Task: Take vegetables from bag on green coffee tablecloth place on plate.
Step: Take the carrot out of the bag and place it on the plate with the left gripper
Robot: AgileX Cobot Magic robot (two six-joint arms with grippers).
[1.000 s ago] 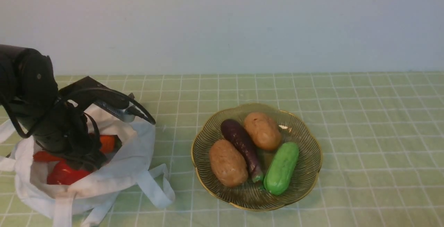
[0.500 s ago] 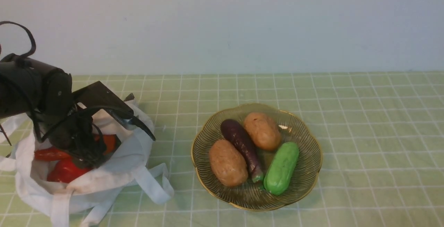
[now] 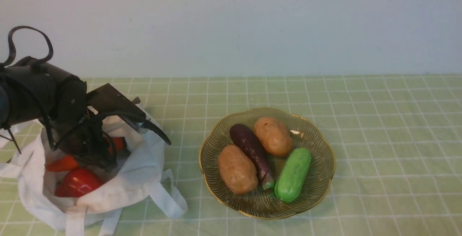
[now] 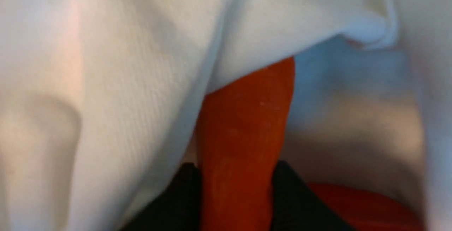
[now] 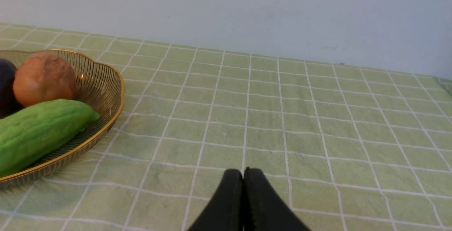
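Observation:
The white bag (image 3: pixel 137 178) lies at the left of the green tablecloth (image 3: pixel 379 127). My left gripper (image 3: pixel 94 156) reaches into it and is shut on the orange carrot (image 3: pixel 63 164); the wrist view shows the carrot (image 4: pixel 243 139) between the black fingers (image 4: pixel 176 202), partly under bag cloth (image 4: pixel 123 82). A glossy red vegetable (image 3: pixel 77 182) lies in the bag beside it. The plate (image 3: pixel 321 189) holds two potatoes (image 3: pixel 237 169), an eggplant (image 3: pixel 251 147) and a cucumber (image 3: pixel 293 174). My right gripper (image 5: pixel 243 174) is shut and empty above the cloth, right of the plate (image 5: pixel 106 82).
The bag's strap handles (image 3: pixel 169 200) trail over the cloth toward the plate. A pale wall (image 3: pixel 252 23) stands behind the table. Open tablecloth stretches right of the plate.
My left arm has shifted right and come down a little with the carrot; the bag has been dragged and reshaped, exposing more of the red vegetable.

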